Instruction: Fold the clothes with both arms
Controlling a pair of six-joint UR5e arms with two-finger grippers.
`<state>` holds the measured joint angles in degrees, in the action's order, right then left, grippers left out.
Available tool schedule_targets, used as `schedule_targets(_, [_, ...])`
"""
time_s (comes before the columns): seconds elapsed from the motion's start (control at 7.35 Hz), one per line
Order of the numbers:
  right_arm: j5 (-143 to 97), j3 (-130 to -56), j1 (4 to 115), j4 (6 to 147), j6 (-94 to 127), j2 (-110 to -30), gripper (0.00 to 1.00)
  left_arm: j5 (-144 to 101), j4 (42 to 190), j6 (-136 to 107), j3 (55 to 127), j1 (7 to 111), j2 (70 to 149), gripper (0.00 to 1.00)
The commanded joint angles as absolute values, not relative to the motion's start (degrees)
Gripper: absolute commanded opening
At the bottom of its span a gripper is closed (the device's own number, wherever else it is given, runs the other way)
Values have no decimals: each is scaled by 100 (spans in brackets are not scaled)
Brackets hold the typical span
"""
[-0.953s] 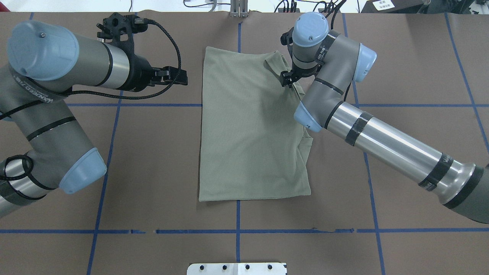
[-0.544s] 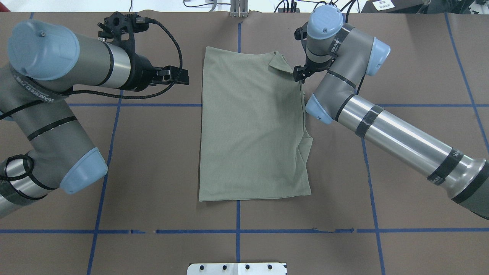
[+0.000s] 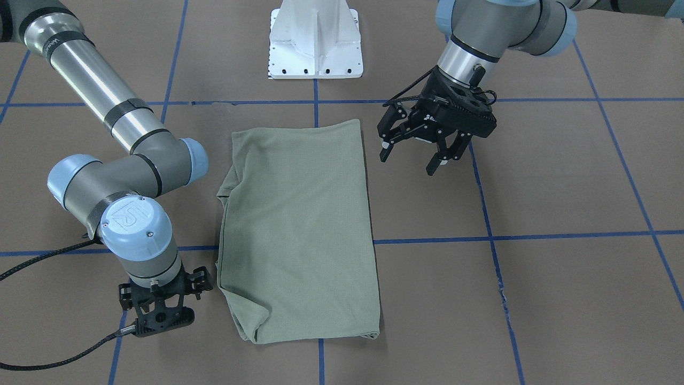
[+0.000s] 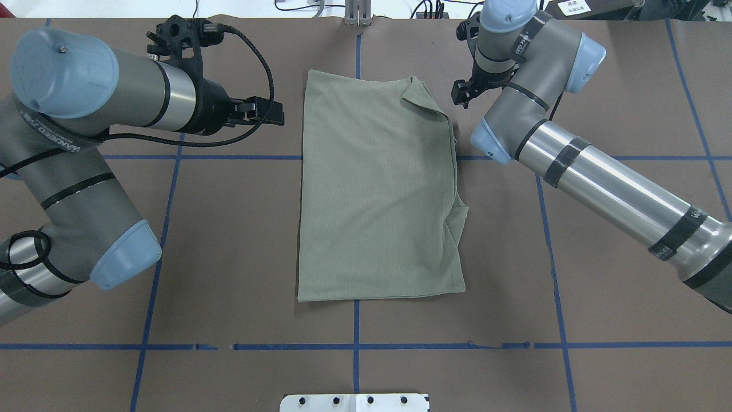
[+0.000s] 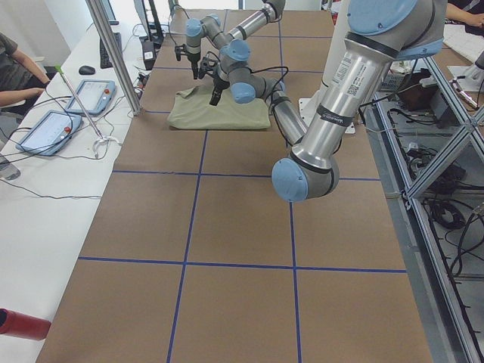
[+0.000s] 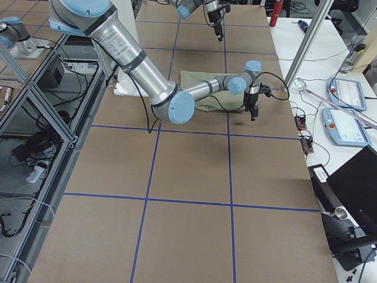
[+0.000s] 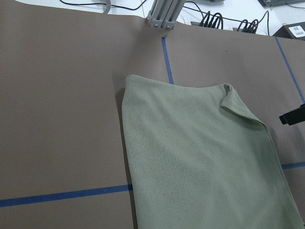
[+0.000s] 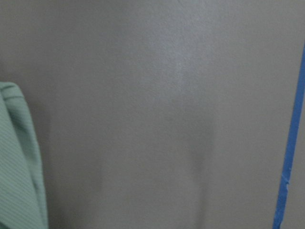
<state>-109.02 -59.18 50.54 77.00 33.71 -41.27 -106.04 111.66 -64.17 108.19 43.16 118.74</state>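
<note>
Plainly, the risk sits at the far right corner of the pale sage-green knit shirt [image 4: 377, 194], where a flap lies turned over. A pinch catching only the top layer would likely drag the fold askew. The shirt lies mid-way across the brown table [image 4: 629, 86], nearer the edge away from the robot. The black two-finger right gripper [image 4: 461, 94] hangs just beside that flap, off the cloth (its fingers are open and empty). The black left gripper [image 3: 409, 160], fingers spread and empty, hovers apart from the shirt's left edge.

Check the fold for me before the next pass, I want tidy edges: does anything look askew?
Yes. The shirt lies as a neat rectangle except along the robot's right edge: a bunched layer pokes out past the side midway, and the far corner is flipped over on top.
</note>
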Motion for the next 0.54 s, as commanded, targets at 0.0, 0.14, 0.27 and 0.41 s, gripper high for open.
schedule_targets(0.0, [-10881,-5549,4888,7691,3758,-3484,100,-10600,11162,-6416,10854,4342,11865,99])
schedule_targets(0.14, [-10724,-5407,4756,7656,3979,-3219,100,-10600,11153,-6416,10872,4342,11874,99])
schedule_targets(0.27, [-10636,-5397,4650,7542,3990,-3199,95,-10600,11153,-6416,10872,4342,11865,99])
schedule_targets(0.41, [-10548,-5379,4545,7263,4051,-3199,75,-10600,11153,-6416,10872,4342,11865,99])
